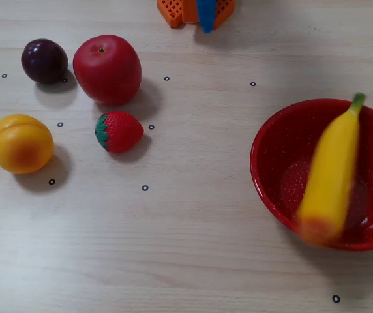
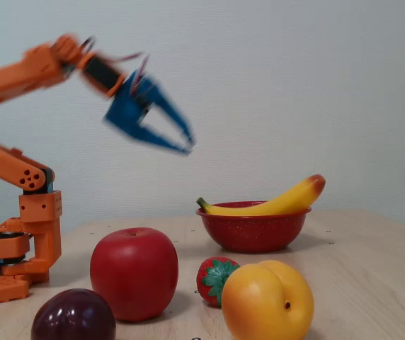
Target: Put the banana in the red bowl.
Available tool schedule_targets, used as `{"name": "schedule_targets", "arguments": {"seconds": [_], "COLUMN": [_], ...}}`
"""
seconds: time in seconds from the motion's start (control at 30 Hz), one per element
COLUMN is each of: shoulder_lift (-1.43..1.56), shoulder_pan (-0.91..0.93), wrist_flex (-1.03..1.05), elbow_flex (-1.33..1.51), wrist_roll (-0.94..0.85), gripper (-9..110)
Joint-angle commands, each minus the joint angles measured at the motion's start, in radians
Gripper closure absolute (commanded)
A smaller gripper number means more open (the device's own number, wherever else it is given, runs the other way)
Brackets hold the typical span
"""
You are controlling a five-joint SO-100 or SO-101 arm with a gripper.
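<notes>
The yellow banana (image 1: 330, 173) lies across the red bowl (image 1: 271, 153), its green stem at the far rim and its orange-red end over the near rim; it looks blurred. From the side, the banana (image 2: 273, 203) rests on the red bowl (image 2: 252, 230) with one end sticking up past the right rim. My blue gripper (image 2: 186, 142) hangs nearly shut in the air, high up and to the left of the bowl, holding nothing. In the top-down fixed view only a blue tip (image 1: 207, 16) and orange parts of the arm show at the upper edge.
On the left of the table stand a red apple (image 1: 107, 69), a dark plum (image 1: 44, 60), a strawberry (image 1: 119, 131) and an orange-yellow peach (image 1: 21, 143). The orange arm base (image 2: 15, 241) sits at the left in the side view.
</notes>
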Motion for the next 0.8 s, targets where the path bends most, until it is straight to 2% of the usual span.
{"name": "schedule_targets", "arguments": {"seconds": [0.0, 0.37, 0.77], "shoulder_lift": [0.141, 0.48, 0.56], "shoulder_pan": [-0.038, -0.071, -0.054], "wrist_flex": [-0.032, -0.094, -0.107], "elbow_flex": [0.084, 0.565, 0.706], "wrist_roll": [-0.048, -0.135, -0.25], "gripper": [101, 101, 101]}}
